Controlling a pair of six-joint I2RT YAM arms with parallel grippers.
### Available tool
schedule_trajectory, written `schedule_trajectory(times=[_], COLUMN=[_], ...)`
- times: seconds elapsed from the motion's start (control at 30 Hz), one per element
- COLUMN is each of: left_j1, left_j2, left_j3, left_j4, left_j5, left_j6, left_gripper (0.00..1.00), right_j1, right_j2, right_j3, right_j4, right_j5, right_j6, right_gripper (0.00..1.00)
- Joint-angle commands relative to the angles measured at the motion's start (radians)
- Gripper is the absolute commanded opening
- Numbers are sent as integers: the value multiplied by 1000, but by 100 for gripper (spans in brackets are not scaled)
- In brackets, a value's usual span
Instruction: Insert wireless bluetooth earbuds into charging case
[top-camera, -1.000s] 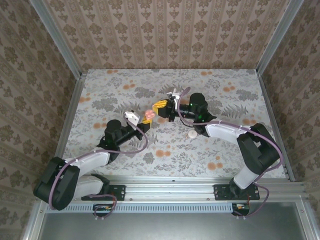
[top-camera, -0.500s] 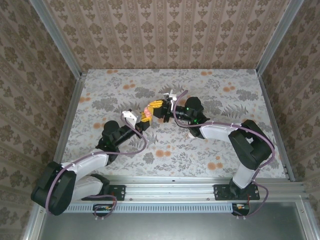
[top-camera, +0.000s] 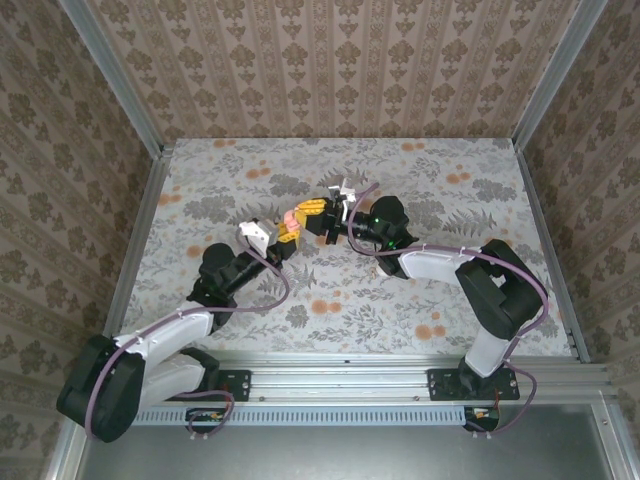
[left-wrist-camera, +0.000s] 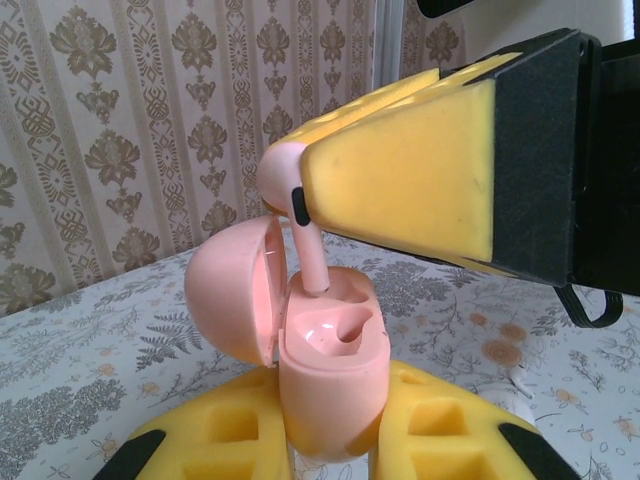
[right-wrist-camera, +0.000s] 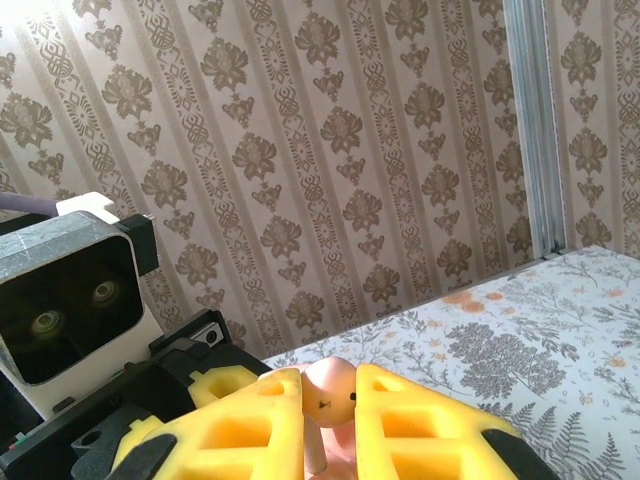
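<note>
While the left gripper (left-wrist-camera: 332, 445) is clamping the charging case (left-wrist-camera: 330, 375), the right gripper (right-wrist-camera: 330, 420) is pinching an earbud (left-wrist-camera: 282, 170) at its twelve o'clock, needing straight lowering.

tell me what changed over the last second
The right end effector carried the pink earbud left, to the open case in the left end effector, which moved slightly up. Both stayed shut on what they hold.

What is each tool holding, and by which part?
Left tool grips the open case by its base; right tool pinches an earbud by its head, stem down.
</note>
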Motion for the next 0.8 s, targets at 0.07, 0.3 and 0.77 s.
schedule_trajectory(times=[0.07, 0.3, 0.77], left_j1=[-3, -3, -3], left_j2=[-29, -34, -67], left_j3=[0, 1, 7], left_j4=[45, 42, 12], left_j5=[-28, -36, -37], left_j6=[-15, -12, -1], left_gripper=[7, 7, 7], right_j1=[20, 26, 26], right_j2=[29, 45, 33], right_j3=[-8, 1, -10], right_j4=[26, 34, -3], right_j5=[-18, -25, 11], right_j6=[28, 37, 26], right_gripper=[15, 15, 27])
